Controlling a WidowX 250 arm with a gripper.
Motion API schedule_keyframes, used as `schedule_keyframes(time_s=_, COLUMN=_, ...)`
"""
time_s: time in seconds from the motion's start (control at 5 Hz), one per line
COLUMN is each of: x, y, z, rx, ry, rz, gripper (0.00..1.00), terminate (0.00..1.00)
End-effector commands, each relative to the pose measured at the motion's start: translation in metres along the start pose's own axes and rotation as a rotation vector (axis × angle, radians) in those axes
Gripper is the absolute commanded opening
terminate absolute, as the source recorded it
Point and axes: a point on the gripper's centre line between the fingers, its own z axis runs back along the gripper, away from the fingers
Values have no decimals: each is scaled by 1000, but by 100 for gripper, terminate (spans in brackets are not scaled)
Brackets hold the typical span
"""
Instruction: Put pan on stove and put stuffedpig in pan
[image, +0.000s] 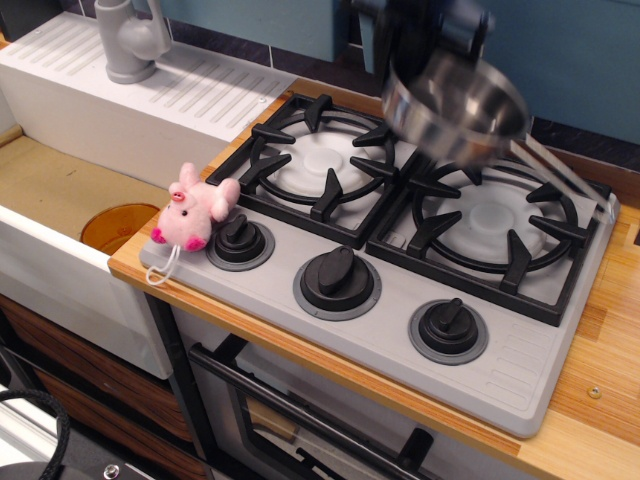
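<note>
The shiny steel pan hangs tilted and motion-blurred in the air above the back of the stove, over the gap between its two black burner grates. Its wire handle trails down to the right. My gripper comes down from the top edge and is shut on the pan's far left rim; its fingers are blurred. The pink stuffedpig lies on the stove's front left corner, leaning against the left knob, far from the gripper. Both burners are bare.
A white sink with an orange drain sits left of the stove, with a grey faucet and ribbed drainboard behind it. Wooden counter borders the stove on the right. Two more knobs line the front.
</note>
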Motion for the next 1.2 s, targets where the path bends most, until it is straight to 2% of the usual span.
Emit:
schedule_keyframes(time_s=0.0, x=24, y=55, z=11, rx=43, ry=-70, rz=-55, gripper=0, terminate=0)
schedule_keyframes(time_s=0.4, x=-5, y=79, z=2, rx=61, ry=-33, rz=-19, gripper=0, terminate=0)
schedule_keyframes(time_s=0.6, x=-16, y=77, z=-10, rx=41, ry=-31, rz=1, gripper=0, terminate=0)
schedule_keyframes(time_s=0.8, x=-17, y=75, z=-26, rx=21, ry=-58, rz=-16, gripper=100, terminate=0)
schedule_keyframes(time_s=1.0, x=-15, y=75, z=-31, rx=1, ry=-70, rz=-27, gripper=100, terminate=0)
